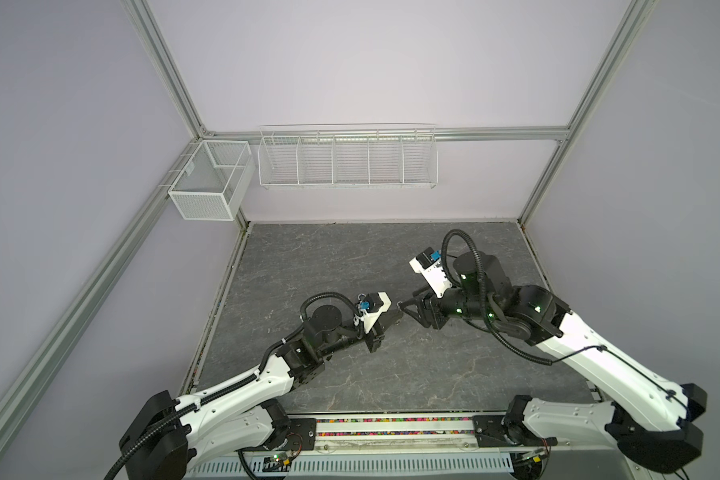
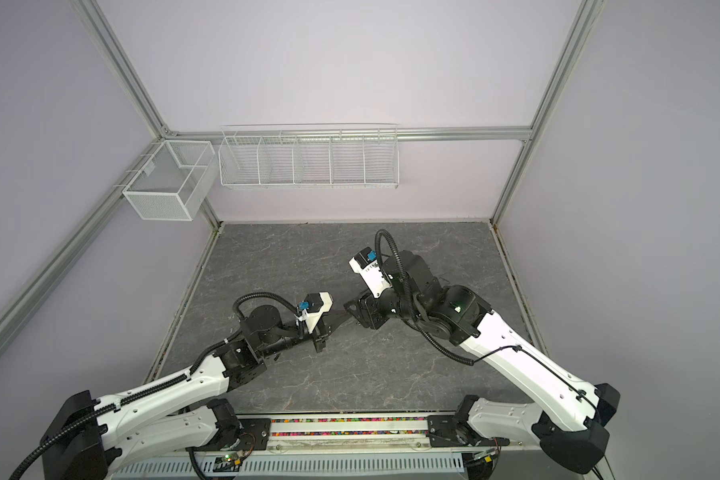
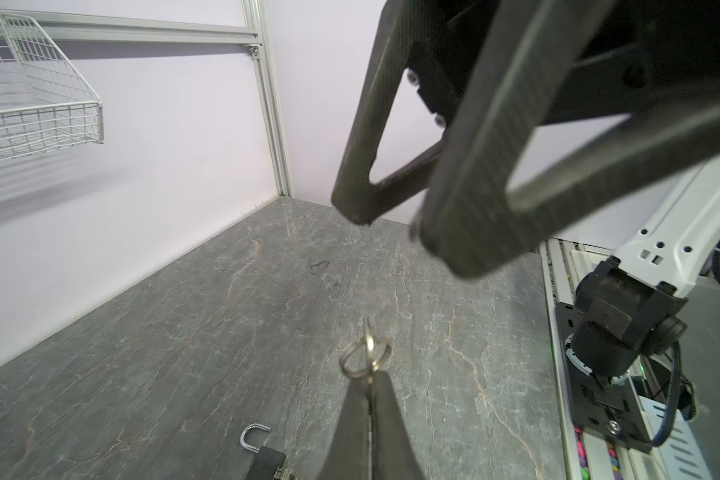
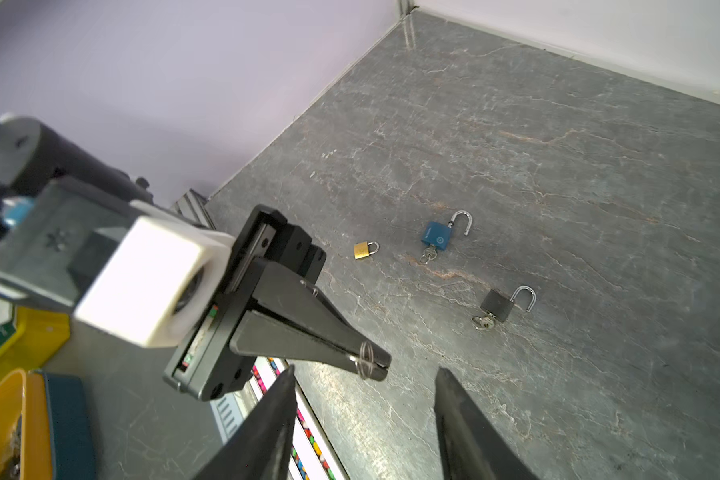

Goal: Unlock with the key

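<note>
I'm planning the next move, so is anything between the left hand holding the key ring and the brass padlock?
Nothing visible. The left hand pinches the key ring, and only bare table shows between it and the brass padlock. The open right hand faces it from the other side.

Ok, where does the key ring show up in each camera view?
In a top view: too small to make out, at the left gripper tips, centre.
In a top view: likewise, at the left gripper tips.
Left wrist: key ring low centre, pinched by those tips.
Right wrist: lower middle, in the same tips.
Shared landmark: the shut left gripper.
</note>
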You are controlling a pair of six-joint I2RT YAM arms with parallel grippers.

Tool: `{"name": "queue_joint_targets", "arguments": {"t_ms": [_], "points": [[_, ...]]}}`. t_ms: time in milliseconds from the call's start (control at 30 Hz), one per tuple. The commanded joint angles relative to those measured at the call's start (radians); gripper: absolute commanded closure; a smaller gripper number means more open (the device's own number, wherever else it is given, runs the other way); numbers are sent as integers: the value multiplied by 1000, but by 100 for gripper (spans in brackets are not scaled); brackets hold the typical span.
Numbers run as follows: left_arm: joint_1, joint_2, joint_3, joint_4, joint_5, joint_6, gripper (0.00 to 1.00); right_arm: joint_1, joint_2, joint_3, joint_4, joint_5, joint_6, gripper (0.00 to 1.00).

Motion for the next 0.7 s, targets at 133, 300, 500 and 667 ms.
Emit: {"name": "queue_joint_targets", "arguments": {"t_ms": [133,300,500,667], "points": [[-5,-14,35,-12,63,-8,100,-19,30,-3,6,-85,-167,46],[-5,0,45,-12,75,-5,100,-32,44,1,-25,-126,-206,57],[-5,15,58,-13,89,-3,100,-54,56,3,-40,-167,-225,63],[-5,19,63,-13,107,-7,100,-60,65,-3,-40,-197,-238,67]]}}
